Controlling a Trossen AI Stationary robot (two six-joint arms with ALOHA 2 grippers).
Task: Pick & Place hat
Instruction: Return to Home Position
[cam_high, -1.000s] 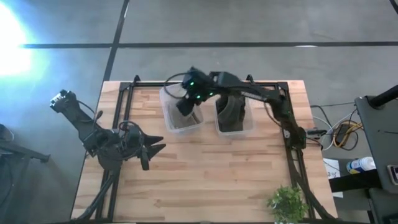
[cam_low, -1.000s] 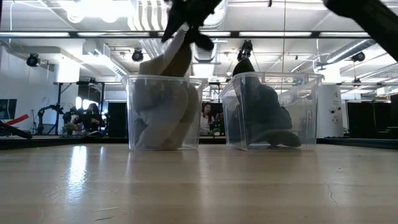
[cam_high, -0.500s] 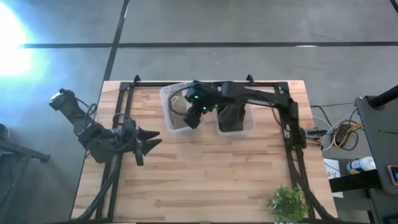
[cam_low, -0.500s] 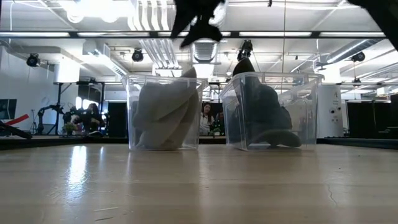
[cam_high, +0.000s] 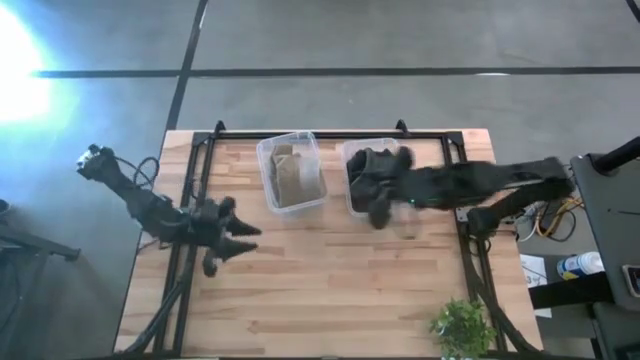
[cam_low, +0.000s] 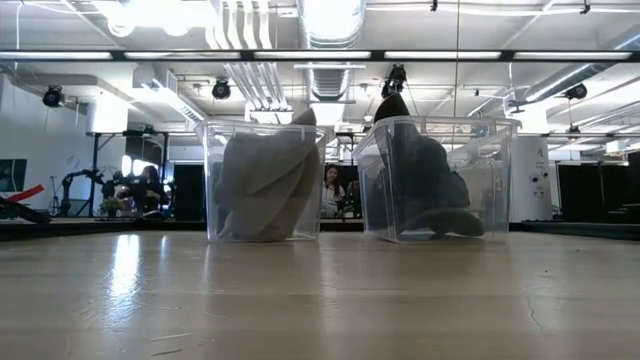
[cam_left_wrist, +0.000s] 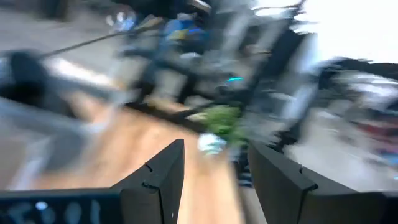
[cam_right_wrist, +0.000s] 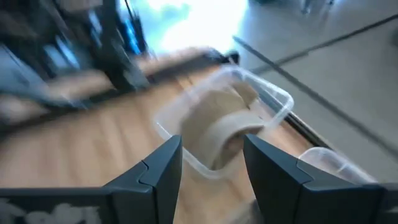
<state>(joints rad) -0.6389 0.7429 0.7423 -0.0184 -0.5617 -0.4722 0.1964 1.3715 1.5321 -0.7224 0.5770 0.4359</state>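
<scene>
The right gripper (cam_right_wrist: 211, 152) has its two dark fingers spread apart with nothing between them. Its wrist view looks past them at the clear plastic bin (cam_right_wrist: 281, 102), where the tan fabric caps (cam_right_wrist: 224, 130) lie piled inside. From above, this gripper hangs just to the right of that bin, over a second clear plastic bin (cam_low: 500, 180) that holds dark caps (cam_low: 420, 185) (the arm covers much of this bin from overhead, so its contents show better from table height). The right arm (cam_high: 480, 182) runs on away from the tan-cap bin, out past the table's right edge.

The left gripper (cam_left_wrist: 216, 152) is likewise spread and empty, well to the left of the tan-cap bin and nearer the front of the light wooden table (cam_high: 330, 290). Beyond its fingers little can be made out except a green potted plant (cam_left_wrist: 221, 118).

From table height the two bins stand side by side, apart, and neither arm shows. How many tan caps are stacked in the bin cannot be told. A person (cam_low: 329, 185) shows far behind, in the gap just right of the tan-cap bin.
</scene>
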